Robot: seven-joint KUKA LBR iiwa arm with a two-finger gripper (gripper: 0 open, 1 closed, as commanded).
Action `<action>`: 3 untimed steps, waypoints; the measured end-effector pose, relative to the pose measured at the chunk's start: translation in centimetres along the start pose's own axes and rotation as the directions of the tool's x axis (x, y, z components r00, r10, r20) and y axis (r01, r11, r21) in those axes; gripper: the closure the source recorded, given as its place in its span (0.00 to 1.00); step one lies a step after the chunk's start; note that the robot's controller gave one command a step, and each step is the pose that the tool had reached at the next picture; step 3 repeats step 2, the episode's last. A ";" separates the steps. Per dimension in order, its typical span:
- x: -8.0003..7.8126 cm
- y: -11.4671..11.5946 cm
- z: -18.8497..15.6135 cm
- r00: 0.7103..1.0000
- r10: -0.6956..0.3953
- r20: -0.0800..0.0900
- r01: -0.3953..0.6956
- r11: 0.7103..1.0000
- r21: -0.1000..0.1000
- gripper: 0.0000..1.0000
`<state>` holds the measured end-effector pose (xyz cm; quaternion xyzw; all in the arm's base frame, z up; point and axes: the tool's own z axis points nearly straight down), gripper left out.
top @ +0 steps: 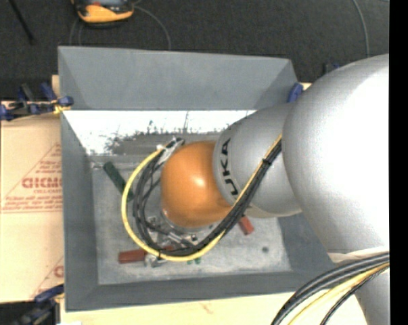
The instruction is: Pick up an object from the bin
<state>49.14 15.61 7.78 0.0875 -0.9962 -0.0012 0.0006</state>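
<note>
Bin (78, 202) contents, from the camera view above: we count a brown-red bar (130, 256) lying flat on the floor near the front left, a dark green stick (113, 175) towards the back left, and a small red piece (247, 227) at the right, partly under the arm. Our gripper (171, 241) sits low over the floor beneath the orange cover (190, 185), just beside the brown-red bar. We cannot tell whether it is apart or together, nor whether it has anything. We judge the bar light, stiff and sturdy, best taken across its narrow width near the middle.
</note>
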 end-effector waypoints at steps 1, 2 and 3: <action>0.0 0.0 0.0 1.000 0.001 0.000 -0.001 1.000 0.000 1.00; -2.3 -1.4 -18.4 1.000 0.002 0.013 -0.002 1.000 0.002 1.00; -2.3 -1.4 -18.4 1.000 0.002 0.013 -0.002 1.000 0.002 1.00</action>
